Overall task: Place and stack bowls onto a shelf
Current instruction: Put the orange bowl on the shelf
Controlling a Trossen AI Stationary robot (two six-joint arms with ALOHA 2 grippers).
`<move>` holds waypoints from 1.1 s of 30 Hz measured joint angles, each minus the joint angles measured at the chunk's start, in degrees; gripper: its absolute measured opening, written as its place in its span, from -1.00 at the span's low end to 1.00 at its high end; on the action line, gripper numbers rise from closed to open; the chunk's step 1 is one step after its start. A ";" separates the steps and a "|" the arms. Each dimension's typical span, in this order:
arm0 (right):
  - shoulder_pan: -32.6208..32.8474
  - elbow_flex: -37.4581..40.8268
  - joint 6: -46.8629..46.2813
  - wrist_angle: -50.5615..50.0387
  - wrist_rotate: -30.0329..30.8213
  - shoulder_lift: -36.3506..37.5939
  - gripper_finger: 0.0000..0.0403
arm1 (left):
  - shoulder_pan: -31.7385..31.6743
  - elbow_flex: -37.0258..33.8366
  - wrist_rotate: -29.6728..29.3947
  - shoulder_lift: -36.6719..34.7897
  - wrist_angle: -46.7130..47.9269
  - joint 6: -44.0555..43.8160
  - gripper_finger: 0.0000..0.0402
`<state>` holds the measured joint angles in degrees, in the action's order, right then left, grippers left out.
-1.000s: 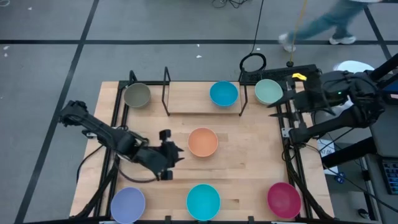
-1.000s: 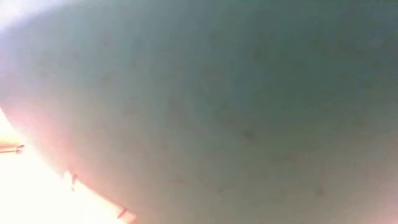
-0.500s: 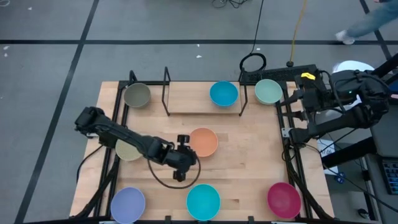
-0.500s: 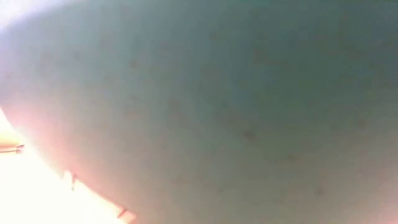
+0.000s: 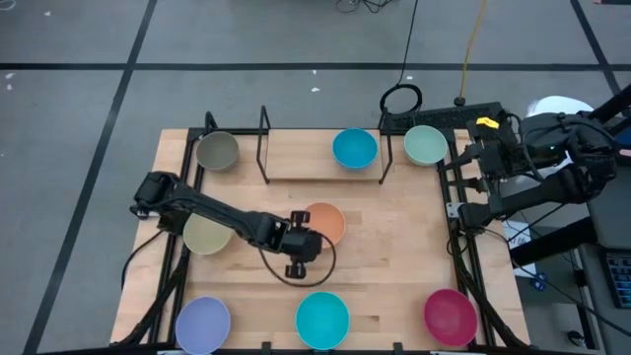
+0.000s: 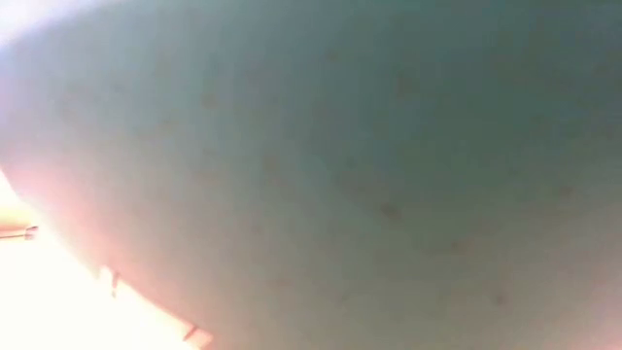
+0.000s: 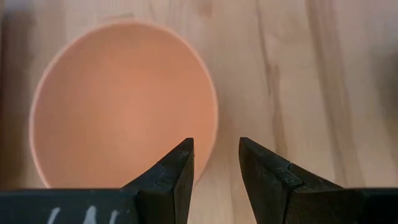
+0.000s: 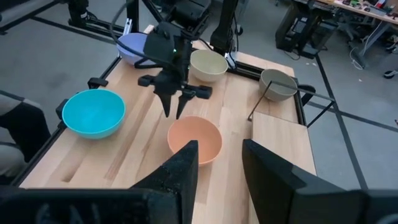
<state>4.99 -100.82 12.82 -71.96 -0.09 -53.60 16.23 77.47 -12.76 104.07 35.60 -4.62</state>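
Note:
My left gripper (image 5: 306,239) is open and points down over the near-left rim of the orange bowl (image 5: 325,221). In the left wrist view its fingertips (image 7: 216,143) stand either side of that rim (image 7: 213,118), apparently just above it. The blue bowl (image 5: 354,148) sits on the right end of the shelf (image 5: 301,158). The grey-olive bowl (image 5: 217,150) stands left of the shelf and the mint green bowl (image 5: 425,145) right of it. The beige (image 5: 207,235), lavender (image 5: 203,323), cyan (image 5: 322,319) and magenta (image 5: 450,316) bowls rest on the table. My right gripper (image 8: 219,144) waits open at the far right edge.
The cyan bowl's wall fills the low view and hides everything behind it. Black frame rails (image 5: 463,247) run along the table's left and right edges. Bare wood (image 5: 394,247) lies between the orange and magenta bowls. A power strip and cable coil (image 5: 401,99) sit beyond the far edge.
My left arm has swung from the table's left-middle toward the right, bringing its gripper up to the orange bowl's rim. The beige bowl, hidden under the arm a second ago, now shows. A person beyond the far edge has walked out of view.

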 joint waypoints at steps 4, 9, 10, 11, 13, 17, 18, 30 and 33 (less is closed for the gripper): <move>0.00 0.00 0.02 -0.75 -0.01 0.02 -0.42 | -0.92 0.04 0.86 0.93 -1.02 -0.01 -0.33; 0.00 0.00 0.02 -0.77 -0.01 0.04 -0.42 | -1.46 0.16 0.95 2.54 -3.44 0.00 -0.33; 0.00 0.00 0.02 -0.77 -0.01 0.04 -0.42 | -1.47 0.00 0.97 2.86 -2.74 -0.19 -0.33; 0.00 0.00 0.02 -0.77 -0.01 0.04 -0.42 | -1.47 -0.04 0.96 3.56 -2.41 -0.25 -0.33; 0.00 0.00 0.02 -0.77 -0.01 0.04 -0.42 | -1.47 0.02 0.95 4.63 -3.78 -0.07 -0.33; 0.00 0.00 0.02 -0.77 -0.01 0.07 -0.42 | -1.55 0.09 0.91 6.62 -4.54 -0.07 -0.33; 0.00 0.00 0.02 -0.78 -0.01 0.07 -0.42 | -1.56 0.03 0.88 7.04 -4.15 -0.57 -0.33; 0.00 0.00 -0.13 -0.75 -0.01 0.24 -0.42 | -2.84 0.07 -1.17 9.18 -8.79 -10.26 -0.63; 0.00 0.00 -0.14 -0.75 -0.01 0.24 -0.42 | -3.08 0.02 -1.62 9.20 -9.11 -15.42 -0.90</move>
<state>4.99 -100.82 12.68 -72.71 -0.10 -53.36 13.15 77.49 -14.38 113.27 26.49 -20.04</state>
